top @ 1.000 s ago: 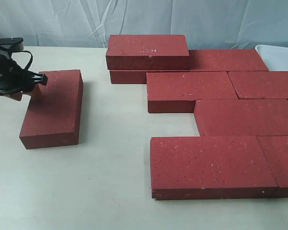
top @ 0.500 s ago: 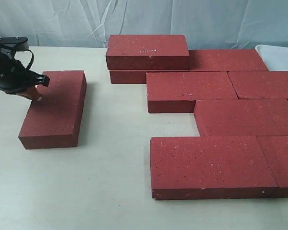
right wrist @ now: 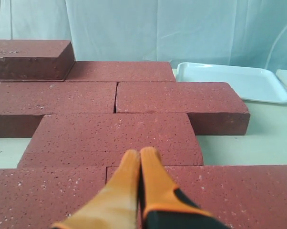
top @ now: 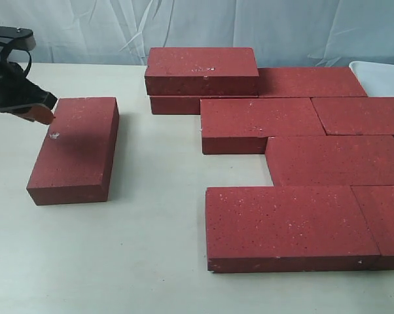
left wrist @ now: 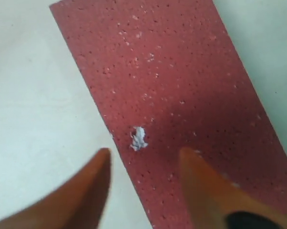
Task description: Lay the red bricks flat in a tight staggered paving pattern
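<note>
L claw [top: 42, 112] hangs at the far-left corner of the lone brick [top: 76, 147], jaws partly open w/ nothing between them. In the left wrist view we see its orange fingers [left wrist: 93, 191] straddling the brick's long edge: one is over the table [left wrist: 34, 119], the other over the red top. A small white fleck [left wrist: 138, 138] sits on that top near the edge, just ahead of the tips. We can't tell if it's a chip or a scrap. The lone brick lies flat on the left of the table, well apart from the rest.

The other bricks [top: 334, 157] lie flat on the right in approx. four staggered rows, edges touching. One more, the stacked brick [top: 200, 65], rests on top at the group's back-left corner, over a lower brick whose front face shows beneath it. A white tray [top: 380, 75] sits at the back right, just beside the end of the back row.

R claw [right wrist: 139, 152] isn't visible in the exterior view. Its wrist cam shows the two fingertips [right wrist: 129, 167] pressed together, gripping nothing, over the paved rows. They don't touch the brick surface.
</note>
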Controlling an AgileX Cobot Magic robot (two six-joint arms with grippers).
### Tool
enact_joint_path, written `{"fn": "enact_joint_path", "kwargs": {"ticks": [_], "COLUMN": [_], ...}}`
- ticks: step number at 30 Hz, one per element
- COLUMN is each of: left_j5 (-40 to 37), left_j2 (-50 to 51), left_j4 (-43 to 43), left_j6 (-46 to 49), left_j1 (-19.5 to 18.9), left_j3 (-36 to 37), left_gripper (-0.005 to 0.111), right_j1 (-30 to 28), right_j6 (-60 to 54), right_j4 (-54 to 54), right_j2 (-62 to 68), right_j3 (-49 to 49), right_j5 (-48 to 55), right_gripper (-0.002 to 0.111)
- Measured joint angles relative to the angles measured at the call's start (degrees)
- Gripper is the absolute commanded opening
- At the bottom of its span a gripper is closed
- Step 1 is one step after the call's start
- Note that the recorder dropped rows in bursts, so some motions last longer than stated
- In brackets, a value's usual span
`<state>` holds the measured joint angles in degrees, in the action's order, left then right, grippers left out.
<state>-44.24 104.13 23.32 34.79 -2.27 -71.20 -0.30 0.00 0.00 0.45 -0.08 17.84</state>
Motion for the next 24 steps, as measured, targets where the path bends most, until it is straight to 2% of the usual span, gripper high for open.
{"fn": "enact_joint_path", "kwargs": {"ticks": [1,7,11,16,20,24], "left_j5": [0.6,2.3,-1.5,-5.7,-6.0,-6.7], "left_j2": [0.0,3.3,9.5,14.5,15.2,16.7], "left_j4": [0.0,2.4,6.6,10.1,11.8,14.5], "left_j6": [-0.6,-2.3,1.3,2.2,2.1,2.3], "left_j1": [0.0,-0.2,-0.3,-2.3,-4.2,-4.5], "left_j3": [0.0,-1.9,-6.1,-10.7,-11.2,-11.4], "left_gripper": [0.085,0.083,0.088,0.088,0.085,0.085], "right_j1": [0.0,0.0,0.0,0.0,0.0,0.0], "right_j6": [0.0,0.0,0.0,0.0,0.0,0.0], "right_j4": [0.0,0.0,0.0,0.0,0.0,0.0], "right_j2": [0.0,0.0,0.0,0.0,0.0,0.0], "right_j3": [0.0,0.0,0.0,0.0,0.0,0.0], "right_j5": [0.0,0.0,0.0,0.0,0.0,0.0], "right_gripper": [-0.001,-0.001,-0.001,-0.001,-0.001,-0.001]}}
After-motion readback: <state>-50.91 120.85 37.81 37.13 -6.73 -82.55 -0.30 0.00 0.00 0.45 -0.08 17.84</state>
